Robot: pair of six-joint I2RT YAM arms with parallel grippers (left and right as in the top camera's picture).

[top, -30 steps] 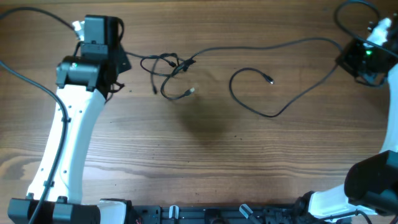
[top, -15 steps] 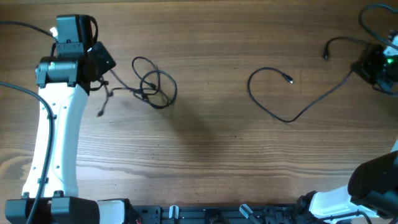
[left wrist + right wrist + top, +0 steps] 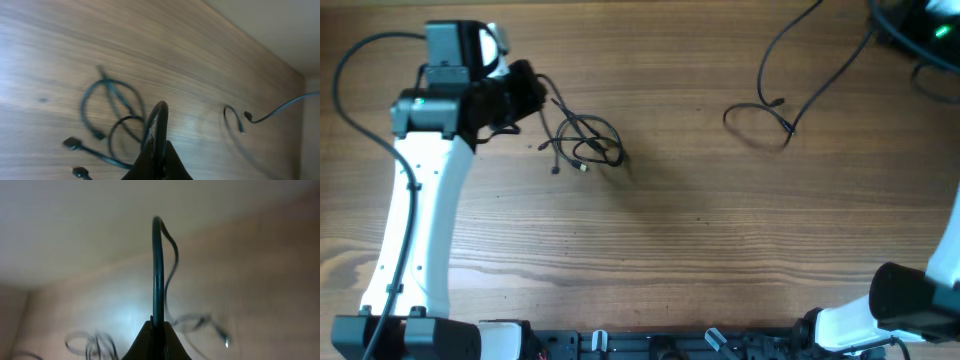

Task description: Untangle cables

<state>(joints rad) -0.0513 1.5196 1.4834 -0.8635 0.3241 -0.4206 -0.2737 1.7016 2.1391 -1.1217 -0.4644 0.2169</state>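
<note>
Overhead | L gripper [image 3: 525, 88] clamped on thin black tangled cord bundle [image 3: 585, 140], upper left | R gripper [image 3: 158, 327] clamped on long black cord [image 3: 786, 126], upper right

A brown wooden table with long, streaky grain [image 3: 720, 260] fills the overhead view from edge to edge, and darker wavy bands mark its lower left part. Along its near edge runs a black metal rail with brackets [image 3: 650, 345]. The light is soft and even, leaving only faint, blurred shadows on the wood. In the left wrist view the tabletop ends at a straight far edge, and beyond it lies a plain pale grey-beige surface [image 3: 270, 20]; whether it is wall or floor cannot be told. The right wrist view shows a similar pale blur above the wood, and a bright whitish sheen [image 3: 125, 317] on the tabletop.
</note>
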